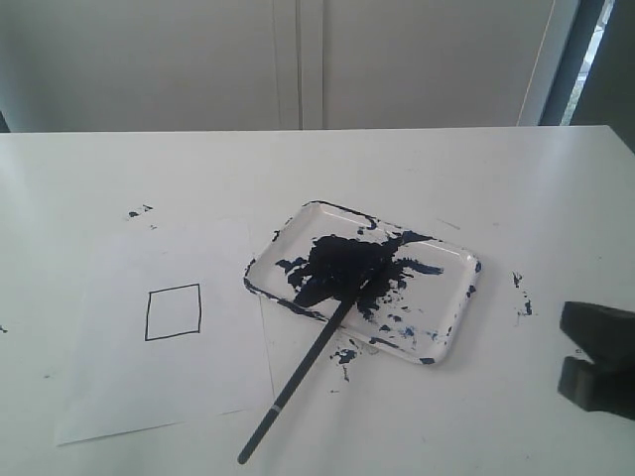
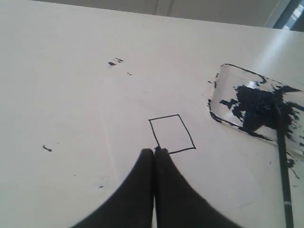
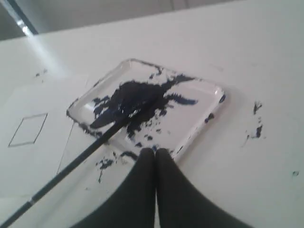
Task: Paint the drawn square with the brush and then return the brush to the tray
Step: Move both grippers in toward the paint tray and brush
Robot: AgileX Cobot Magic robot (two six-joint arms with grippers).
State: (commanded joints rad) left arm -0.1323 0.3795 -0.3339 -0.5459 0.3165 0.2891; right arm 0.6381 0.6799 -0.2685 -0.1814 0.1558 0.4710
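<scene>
The drawn square point(image 1: 174, 312) is an unfilled thin black outline on the white paper sheet point(image 1: 119, 397). The brush point(image 1: 308, 372) lies with its dark tip in the blue-black blotch of the tray point(image 1: 458, 297), its handle sticking out over the tray's near rim onto the table. My left gripper point(image 2: 155, 151) is shut and empty, held well above the table; it does not show in the exterior view. My right gripper point(image 3: 155, 151) is shut and empty high above the table, clear of the tray point(image 3: 212, 107), apart from the brush point(image 3: 71, 164). It shows at the right edge point(image 1: 585, 359).
Paint splatters point(image 1: 522, 297) mark the table beside the tray, in front of it point(image 1: 344, 355) and beyond the paper point(image 1: 139, 211). A white wall and a window frame stand behind the table's far edge.
</scene>
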